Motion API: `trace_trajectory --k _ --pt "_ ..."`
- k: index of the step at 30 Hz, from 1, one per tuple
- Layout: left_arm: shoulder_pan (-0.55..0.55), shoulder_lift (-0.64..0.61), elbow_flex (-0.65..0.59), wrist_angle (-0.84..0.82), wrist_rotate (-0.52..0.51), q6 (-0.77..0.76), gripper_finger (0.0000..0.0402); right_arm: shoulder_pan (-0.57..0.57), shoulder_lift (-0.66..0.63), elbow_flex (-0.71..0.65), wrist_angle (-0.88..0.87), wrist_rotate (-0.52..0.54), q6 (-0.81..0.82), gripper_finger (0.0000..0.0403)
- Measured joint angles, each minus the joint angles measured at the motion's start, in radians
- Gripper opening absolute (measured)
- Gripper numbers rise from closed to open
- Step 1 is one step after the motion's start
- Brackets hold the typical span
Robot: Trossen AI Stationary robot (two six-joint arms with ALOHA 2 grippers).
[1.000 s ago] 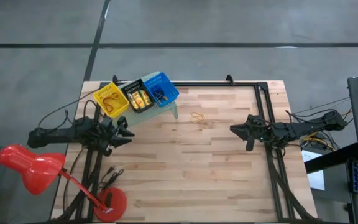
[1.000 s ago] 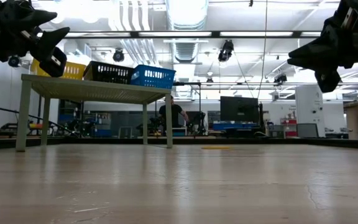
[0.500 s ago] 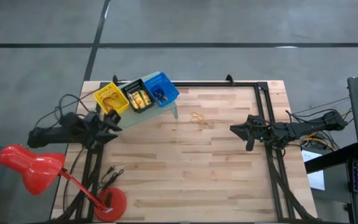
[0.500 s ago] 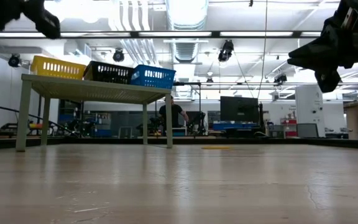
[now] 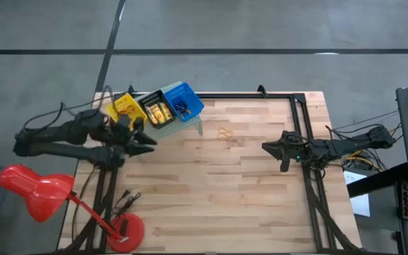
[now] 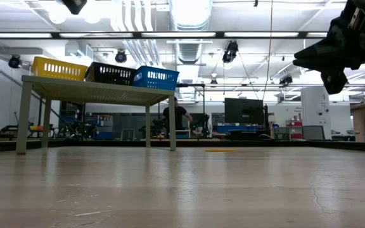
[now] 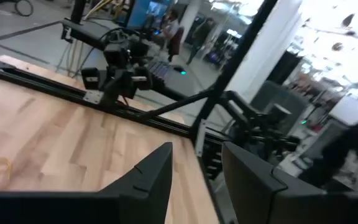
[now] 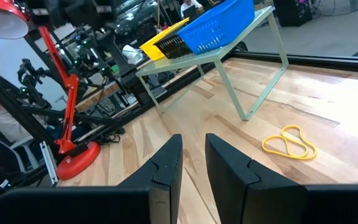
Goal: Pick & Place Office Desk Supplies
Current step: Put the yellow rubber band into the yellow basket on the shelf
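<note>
The left tool (image 5: 149, 142) hangs just beside the riser (image 5: 190, 127), its fingers (image 7: 157, 177) apart with nothing between them. It looks poised to reach for more supplies. The right tool (image 5: 266, 147) waits over the right half of the surface (image 5: 246, 198), fingers (image 8: 166, 165) narrowly apart, empty. The rubber bands (image 5: 224, 134) lie loose on the wood between both tools, near the riser, not yet binned.

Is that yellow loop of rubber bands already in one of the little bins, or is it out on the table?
Out. The rubber bands lie flat on the bare wooden table, beside the green riser carrying the bins, touching nothing.
</note>
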Motion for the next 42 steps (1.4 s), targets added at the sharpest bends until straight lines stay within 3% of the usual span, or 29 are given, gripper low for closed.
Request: trace_trajectory --k 10,18,25,31,39,42 --pt "0.001 0.489 0.364 0.011 -0.070 0.123 0.0143 0.000 0.000 0.000 0.000 0.000 0.000 0.0068" --pt "-0.004 0.709 0.425 0.054 -0.070 0.186 0.0143 0.000 0.000 0.000 0.000 0.000 0.000 0.0068" --pt "-0.007 0.736 0.425 0.156 -0.109 0.195 0.0143 0.000 0.000 0.000 0.000 0.000 0.000 0.0068" --pt "-0.006 0.722 0.425 0.149 -0.225 0.188 0.0143 0.000 0.000 0.000 0.000 0.000 0.000 0.0068" --pt "-0.006 0.715 0.424 0.096 -0.245 0.170 0.0143 0.000 0.000 0.000 0.000 0.000 0.000 0.0068" --pt "-0.006 0.711 0.424 0.107 -0.306 0.215 0.0143 0.000 0.000 0.000 0.000 0.000 0.000 0.0068"
